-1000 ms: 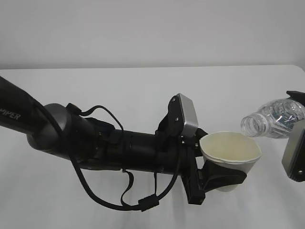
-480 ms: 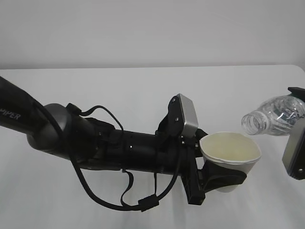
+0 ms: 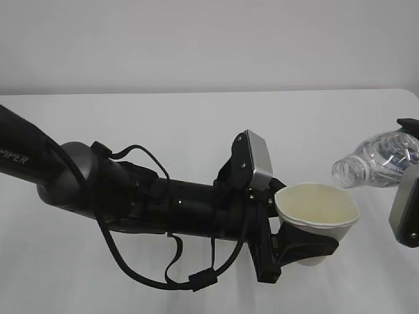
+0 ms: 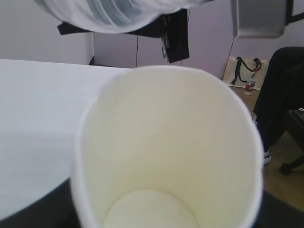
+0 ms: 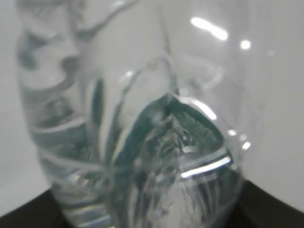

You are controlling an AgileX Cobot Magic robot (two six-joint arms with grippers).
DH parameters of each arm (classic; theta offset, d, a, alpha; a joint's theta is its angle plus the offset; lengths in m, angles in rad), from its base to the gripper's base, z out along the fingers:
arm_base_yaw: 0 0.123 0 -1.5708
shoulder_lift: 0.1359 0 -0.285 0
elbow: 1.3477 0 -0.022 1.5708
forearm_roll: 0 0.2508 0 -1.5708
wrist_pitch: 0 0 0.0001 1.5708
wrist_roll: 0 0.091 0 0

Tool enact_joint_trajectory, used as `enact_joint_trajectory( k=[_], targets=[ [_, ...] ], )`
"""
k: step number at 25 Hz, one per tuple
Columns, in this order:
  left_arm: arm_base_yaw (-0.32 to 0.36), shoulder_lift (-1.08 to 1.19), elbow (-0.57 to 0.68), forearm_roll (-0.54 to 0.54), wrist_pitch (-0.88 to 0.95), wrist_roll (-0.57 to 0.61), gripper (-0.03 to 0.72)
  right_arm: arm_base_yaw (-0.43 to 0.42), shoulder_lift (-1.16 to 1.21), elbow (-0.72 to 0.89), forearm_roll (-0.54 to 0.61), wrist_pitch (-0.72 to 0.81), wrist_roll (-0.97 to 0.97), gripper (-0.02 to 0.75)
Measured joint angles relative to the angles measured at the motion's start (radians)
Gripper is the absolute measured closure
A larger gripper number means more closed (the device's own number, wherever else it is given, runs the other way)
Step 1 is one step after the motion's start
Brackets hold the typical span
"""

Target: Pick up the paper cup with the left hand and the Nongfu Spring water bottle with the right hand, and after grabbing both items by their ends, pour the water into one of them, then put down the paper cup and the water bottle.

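Note:
The white paper cup (image 3: 318, 213) is held upright above the table, with my left gripper (image 3: 302, 247) shut around its lower part. In the left wrist view the cup (image 4: 166, 156) fills the frame, its cream inside looks bare, and a black finger (image 4: 40, 209) shows beside it. The clear Nongfu Spring water bottle (image 3: 380, 156) lies tilted, its open neck pointing left just above and to the right of the cup's rim. My right gripper (image 5: 147, 211) is shut on the bottle (image 5: 142, 142) near its base. No stream of water shows between neck and cup.
The white table (image 3: 163, 124) reaches back to a plain wall. The left arm (image 3: 98, 190) marked PIPER, with its loose cable, lies across the front left. The right wrist's grey box (image 3: 406, 209) is at the right edge. The left wrist view shows a bag (image 4: 244, 76) on the floor past the table.
The bottle and the right wrist have shifted slightly to the right. The cup has sunk a little. Both grips are unchanged.

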Motion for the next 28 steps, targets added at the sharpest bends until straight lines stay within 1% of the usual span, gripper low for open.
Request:
enact_joint_trajectory(
  k=[9,28],
  targets=[
    [0.000,0.000,0.000,0.007,0.000,-0.002,0.258,0.000,0.000,-0.002,0.013,-0.024,-0.023,0.299],
    [0.000,0.000,0.000,0.007,0.000,-0.002,0.258,0.000,0.000,-0.014,0.013,-0.026,-0.067,0.300]
  ],
)
